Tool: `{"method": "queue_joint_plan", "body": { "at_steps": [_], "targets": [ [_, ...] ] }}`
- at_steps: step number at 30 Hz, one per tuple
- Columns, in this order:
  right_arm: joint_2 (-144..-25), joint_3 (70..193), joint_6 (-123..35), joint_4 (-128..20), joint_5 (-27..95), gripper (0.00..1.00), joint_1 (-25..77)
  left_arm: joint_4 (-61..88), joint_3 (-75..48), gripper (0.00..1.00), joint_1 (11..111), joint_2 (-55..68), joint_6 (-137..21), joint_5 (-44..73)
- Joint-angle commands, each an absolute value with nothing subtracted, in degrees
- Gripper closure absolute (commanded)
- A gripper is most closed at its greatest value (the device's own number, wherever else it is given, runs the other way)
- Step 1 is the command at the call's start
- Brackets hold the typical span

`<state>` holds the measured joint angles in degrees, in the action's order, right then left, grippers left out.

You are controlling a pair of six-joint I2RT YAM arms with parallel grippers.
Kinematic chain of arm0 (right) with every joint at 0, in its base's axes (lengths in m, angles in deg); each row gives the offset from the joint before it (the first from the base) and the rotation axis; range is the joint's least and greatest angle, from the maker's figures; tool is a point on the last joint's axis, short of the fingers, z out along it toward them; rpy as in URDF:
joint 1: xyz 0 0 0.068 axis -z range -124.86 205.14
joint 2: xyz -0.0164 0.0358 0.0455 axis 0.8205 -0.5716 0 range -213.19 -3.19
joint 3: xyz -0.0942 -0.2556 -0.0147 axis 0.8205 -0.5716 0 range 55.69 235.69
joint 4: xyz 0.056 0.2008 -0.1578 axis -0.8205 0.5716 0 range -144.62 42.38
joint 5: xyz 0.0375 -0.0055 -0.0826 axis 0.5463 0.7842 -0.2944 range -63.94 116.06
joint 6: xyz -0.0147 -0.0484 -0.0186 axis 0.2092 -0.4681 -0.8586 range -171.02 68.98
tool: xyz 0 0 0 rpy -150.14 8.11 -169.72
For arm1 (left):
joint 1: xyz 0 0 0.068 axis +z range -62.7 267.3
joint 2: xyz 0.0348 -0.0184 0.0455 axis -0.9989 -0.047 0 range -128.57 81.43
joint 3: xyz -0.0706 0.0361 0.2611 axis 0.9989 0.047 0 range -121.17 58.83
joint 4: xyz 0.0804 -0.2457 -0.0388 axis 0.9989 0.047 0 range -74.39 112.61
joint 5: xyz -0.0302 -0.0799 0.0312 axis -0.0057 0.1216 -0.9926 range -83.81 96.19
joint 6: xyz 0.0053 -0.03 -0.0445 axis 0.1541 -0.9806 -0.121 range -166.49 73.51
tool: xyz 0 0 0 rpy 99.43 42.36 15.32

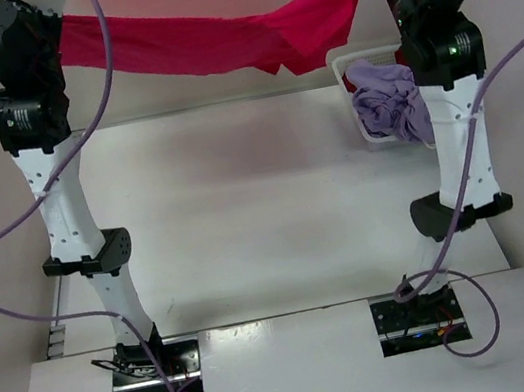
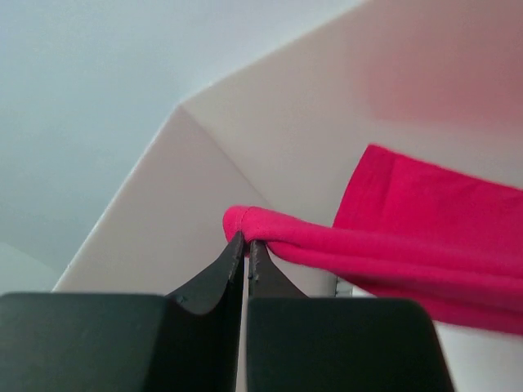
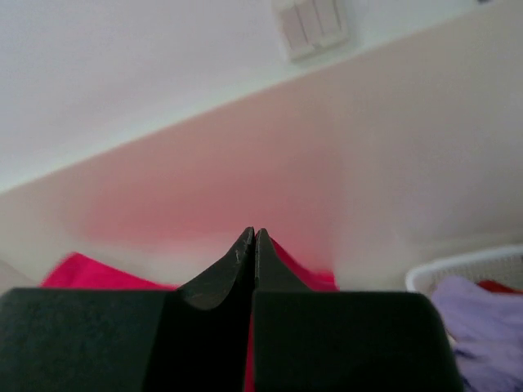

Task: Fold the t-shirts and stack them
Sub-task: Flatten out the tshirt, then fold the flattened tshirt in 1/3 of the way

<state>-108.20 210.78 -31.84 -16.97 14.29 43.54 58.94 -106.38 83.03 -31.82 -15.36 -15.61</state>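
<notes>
L gripper (image 2: 246,241) and R gripper (image 3: 254,233) each pinch one end of the pink shirt (image 1: 215,42), jaws pressed tight on the cloth. It hangs stretched in a sagging band above the far edge of the table (image 1: 244,209). Purple shirt (image 1: 387,98) lies bunched in the white basket (image 1: 335,63) at the far-right corner.

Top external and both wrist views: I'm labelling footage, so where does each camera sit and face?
Top external: above, behind both arms, looking down at the table; pink shirt stretched between them.
Left wrist: on the left hand, facing the wall; shut fingers pinch the shirt.
Right wrist: on the right hand, facing the wall; shut fingers, basket lower right.
All three share the pink shirt.
</notes>
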Motion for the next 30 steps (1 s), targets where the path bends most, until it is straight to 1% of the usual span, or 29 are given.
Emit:
{"method": "queue_joint_plan", "body": {
  "at_steps": [1, 2, 3, 4, 5, 6, 7, 8, 9, 10, 11, 13, 14, 15, 16, 17, 19, 20, 24, 27, 30],
  "targets": [
    [-103.8, 199.9, -33.4, -17.0, 13.7, 1.00, 44.1, 76.0, -118.7, 1.00, 82.5, -41.8, -17.7, -11.5],
    [-102.4, 197.0, -33.4, -16.5, 12.5, 1.00, 43.1, 77.9, -117.6, 1.00, 82.5, -41.2, -17.1, -9.9],
    [-98.5, 188.8, -33.4, -16.5, 11.6, 1.00, 42.6, 80.6, -118.1, 1.00, 82.5, -42.7, -17.1, -8.2],
    [-95.8, 183.3, -33.4, -18.0, 10.2, 1.00, 41.6, 86.2, -120.1, 1.00, 83.0, -43.7, -17.1, -6.7],
    [-92.7, 170.4, -34.0, -20.0, 8.8, 1.00, 39.9, 88.7, -120.1, 1.00, 83.0, -44.9, -17.1, -4.6],
    [-85.7, 163.7, -34.0, -22.4, 8.7, 1.00, 39.0, 90.4, -120.1, 1.00, 83.8, -45.4, -18.1, -4.5],
    [-82.3, 157.3, -34.0, -26.9, 8.7, 1.00, 38.3, 90.4, -117.3, 1.00, 84.4, -44.4, -19.5, -5.1],
    [-79.3, 147.0, -33.2, -28.1, 8.7, 1.00, 36.8, 90.4, -107.9, 1.00, 86.1, -41.2, -19.5, -0.8],
    [-74.7, 142.9, -31.3, -28.1, 8.0, 1.00, 36.1, 90.4, -102.9, 1.00, 86.9, -39.4, -18.9, 1.7],
    [-72.6, 139.4, -30.2, -27.3, 8.0, 1.00, 35.4, 89.9, -97.8, 1.00, 87.5, -37.7, -18.4, 3.6],
    [-70.9, 133.4, -27.4, -26.6, 8.0, 1.00, 33.4, 89.9, -86.0, 1.00, 87.5, -33.4, -16.6, 5.7],
    [-65.8, 125.4, -24.4, -25.2, 8.6, 1.00, 31.2, 83.6, -69.0, 1.00, 87.5, -26.8, -15.2, 5.8],
    [-64.3, 123.0, -22.6, -24.7, 9.2, 1.00, 30.3, 79.4, -58.9, 1.00, 87.5, -17.5, -12.7, 5.8],
    [-61.9, 120.8, -19.0, -24.1, 10.9, 1.00, 29.6, 70.8, -39.1, 1.00, 85.7, -12.4, -11.2, 1.3],
    [-60.9, 118.9, -17.4, -23.5, 12.0, 1.00, 28.8, 67.9, -30.6, 1.00, 84.4, -7.8, -9.6, -0.7],
    [-60.2, 115.5, -15.9, -21.9, 13.0, 1.00, 28.8, 66.2, -23.8, 1.00, 83.1, -0.6, -8.5, -2.3],
    [-59.0, 112.9, -12.1, -20.0, 15.4, 1.00, 28.2, 66.1, -14.1, 1.00, 82.2, 3.4, -9.0, -3.2],
    [-58.4, 110.5, -11.2, -18.4, 16.6, 1.00, 28.2, 66.7, -6.7, 1.00, 82.2, 5.6, -9.6, -3.2],
    [-56.8, 105.3, -7.3, -16.0, 21.4, 1.00, 27.6, 66.7, 7.3, 1.00, 82.2, 9.3, -12.1, -2.4],
    [-57.3, 104.1, -5.3, -16.0, 22.5, 1.00, 25.0, 66.7, 10.3, 1.00, 82.2, 9.9, -14.6, -1.8],
    [-59.6, 104.1, -4.7, -15.2, 21.1, 1.00, 24.5, 67.2, 10.9, 1.00, 82.2, 9.9, -17.2, -2.5]
  ]
}}
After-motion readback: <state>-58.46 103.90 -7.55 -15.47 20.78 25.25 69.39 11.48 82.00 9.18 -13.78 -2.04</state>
